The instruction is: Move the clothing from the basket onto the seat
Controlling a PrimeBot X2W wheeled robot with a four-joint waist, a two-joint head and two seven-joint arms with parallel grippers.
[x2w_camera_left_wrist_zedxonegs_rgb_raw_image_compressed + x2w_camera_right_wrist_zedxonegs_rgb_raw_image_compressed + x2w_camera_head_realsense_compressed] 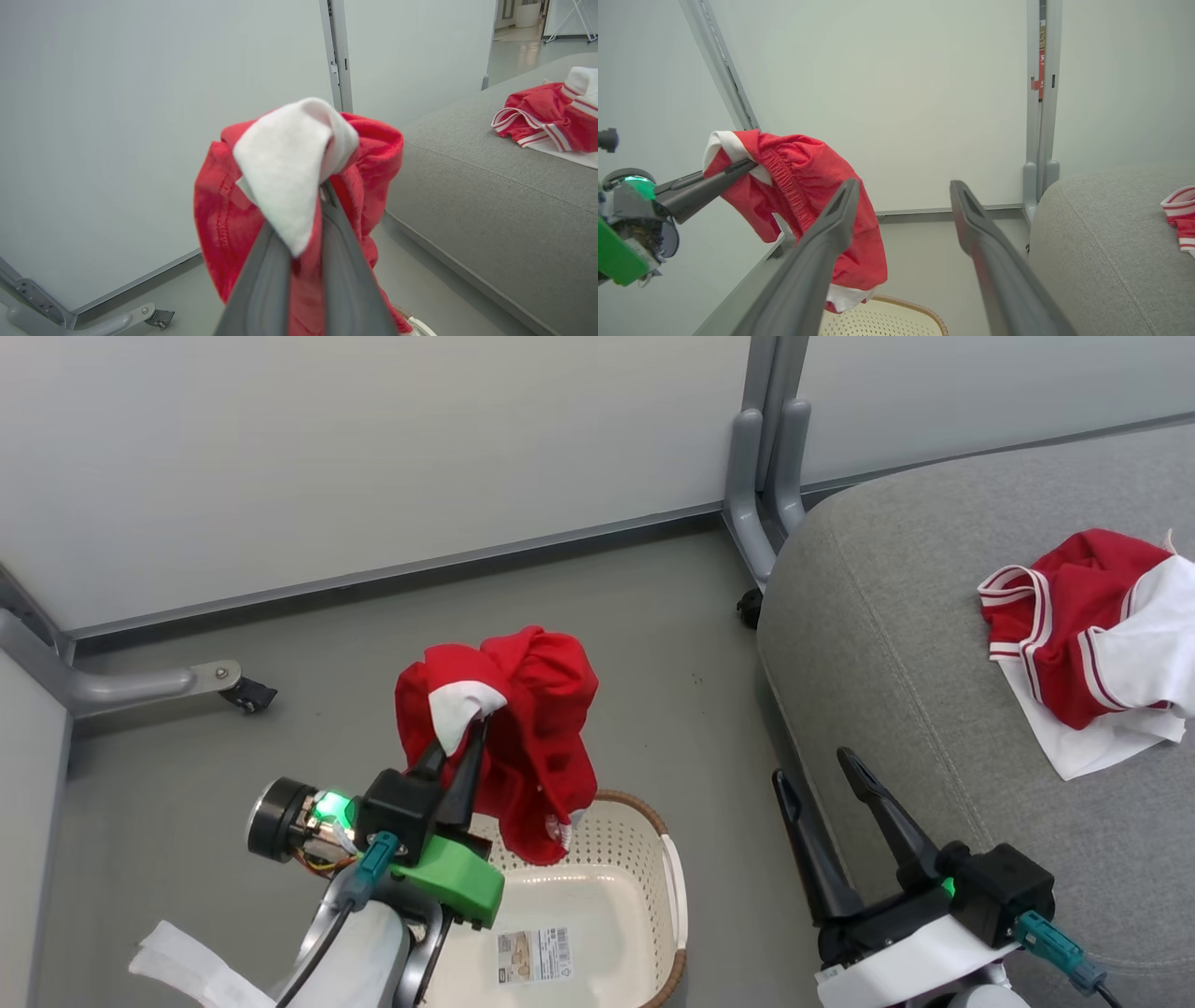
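Note:
My left gripper (474, 723) is shut on a red piece of clothing (527, 728) with a white panel, which hangs bunched above the basket (597, 877). The same garment (289, 186) drapes over the closed fingers in the left wrist view, and the right wrist view shows it (808, 186) held up at the left. A second red and white piece of clothing (1092, 644) lies crumpled on the grey seat (887, 644) at the right. The cream basket holds only a paper label (534, 955) on its bottom. My right gripper (810, 767) stands open and empty by the seat's left edge.
Pale partition walls (327, 457) close off the back, with grey metal posts and feet (766, 476) at the seat's corner and a castor foot (219, 683) at the left. Bare grey floor (672, 644) lies between basket and seat.

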